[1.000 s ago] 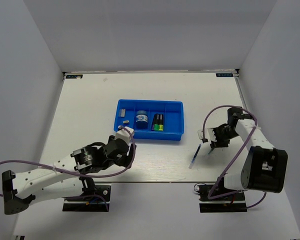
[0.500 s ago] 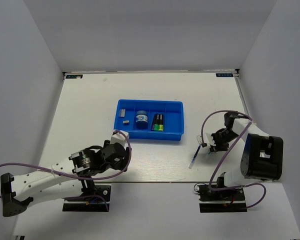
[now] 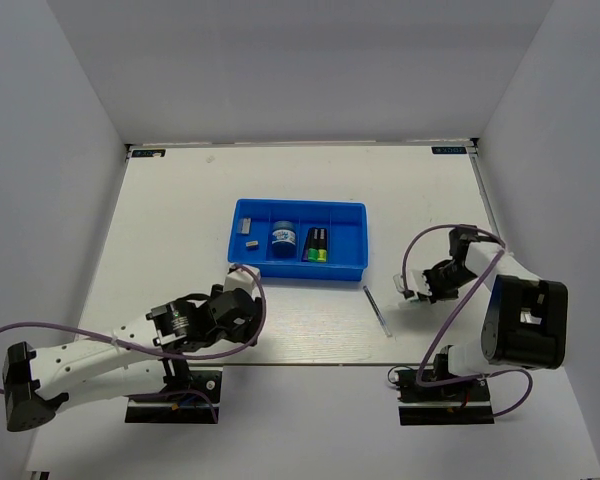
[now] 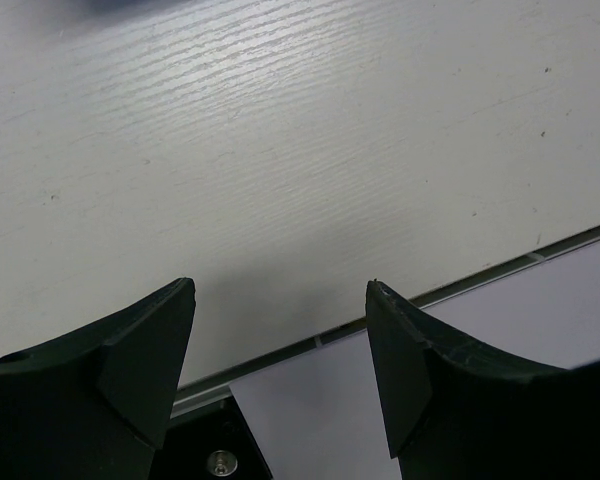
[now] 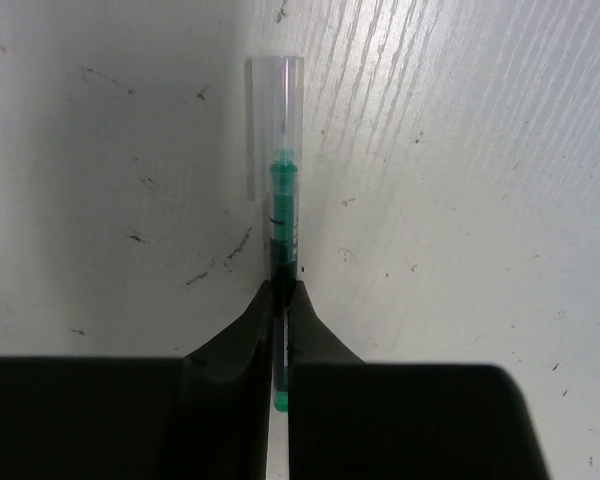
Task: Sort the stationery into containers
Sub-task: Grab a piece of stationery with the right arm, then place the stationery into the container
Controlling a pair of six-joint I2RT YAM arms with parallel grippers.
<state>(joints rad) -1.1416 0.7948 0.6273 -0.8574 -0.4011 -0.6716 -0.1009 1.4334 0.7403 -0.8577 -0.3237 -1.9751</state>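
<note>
Thin dark pen [image 3: 377,311]: lies slanted on the white wood-grain surface [image 4: 280,120], right of centre, near the front edge, outside the tray. Colour is hard to tell at this size.

Thin teal-green pen [image 5: 283,215]: slim plastic barrel with a clear cap at its far end, low over the scuffed surface on the right side. Contact with the surface cannot be told.

Bright blue plastic tray [image 3: 348,246]: shallow, rectangular, ridged into compartments, sits further back at mid-surface. Two tiny grey blocks [image 3: 249,234] are in its left compartment. A round blue tub with a white label [image 3: 284,237] is in the next one. A green-black stubby marker [image 3: 310,244] and a yellow stubby marker [image 3: 322,246] lie side by side to the right of the tub. The rightmost compartment shows bare blue.

Left tool [image 4: 280,290]: black smooth fingers spread wide, holding nothing, over the surface's near edge on the left.

Right tool [image 5: 280,295]: black fingers pressed together, pinching the near end of the teal-green pen. It is just right of the dark pen and not touching it.
</note>
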